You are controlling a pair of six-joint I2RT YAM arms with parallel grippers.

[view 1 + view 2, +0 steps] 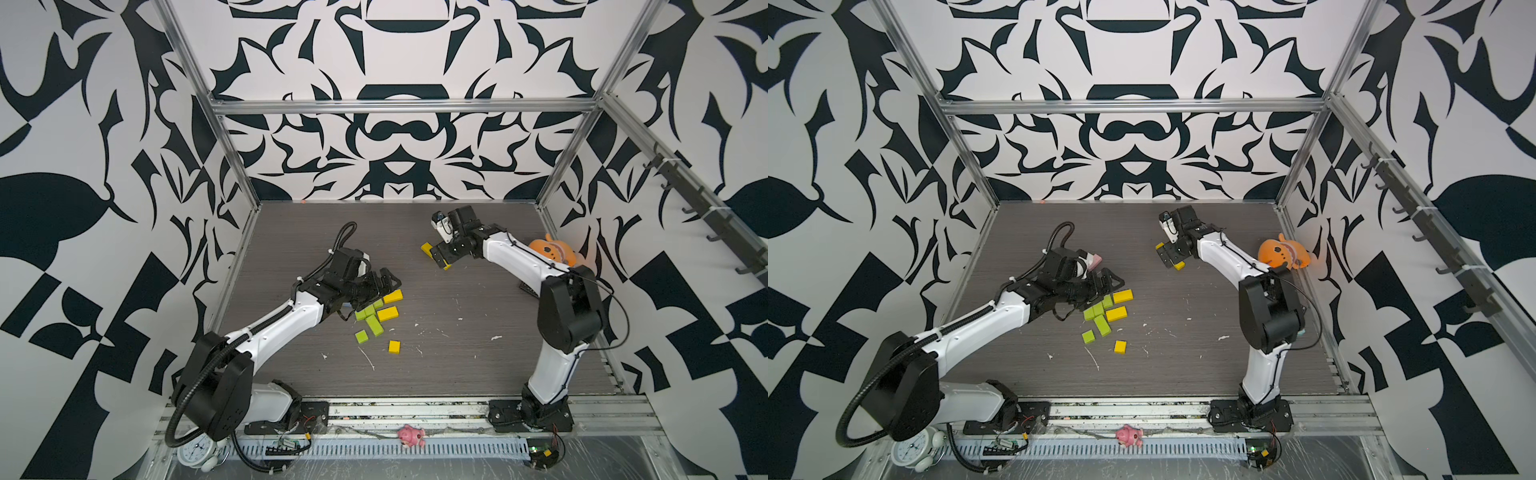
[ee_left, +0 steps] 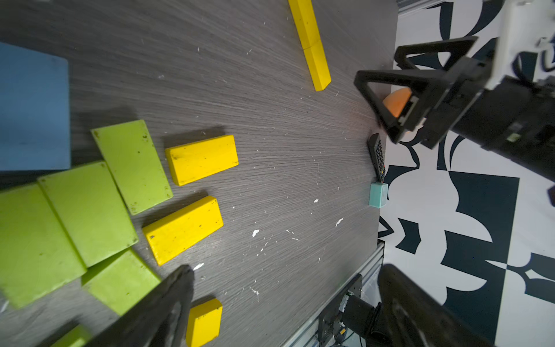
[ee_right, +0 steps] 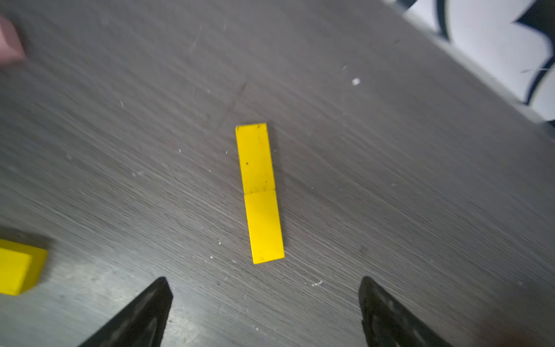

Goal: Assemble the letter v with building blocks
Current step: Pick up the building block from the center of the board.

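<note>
Right wrist view: my right gripper (image 3: pixel 263 284) hangs over the dark grey wood-grain tabletop (image 3: pixel 390 195) with its jaws spread wide and nothing between them. Just ahead of it two flat yellow rectangular blocks lie end to end and touching, forming one straight bar: the farther yellow block (image 3: pixel 255 157) and the nearer yellow block (image 3: pixel 264 226). In both top views this gripper covers the middle of the bar, so only its two ends show.

Left wrist view: my left gripper (image 2: pixel 286 270) is likewise wide apart and holds nothing. It hangs at the edge of a loose cluster made up of several lime green rectangular blocks (image 2: pixel 90 210), two short yellow blocks (image 2: pixel 201 159) lying side by side but apart, and a light blue block (image 2: pixel 33 108).

In a top view, a small lime green square block (image 1: pixel 361 336) and a small yellow square block (image 1: pixel 394 346) lie just outside the cluster. A pink block (image 1: pixel 1096 260) shows beyond my left wrist. The bar lies well apart from the cluster. An orange plush toy (image 1: pixel 550 249) rests against the right wall.
</note>
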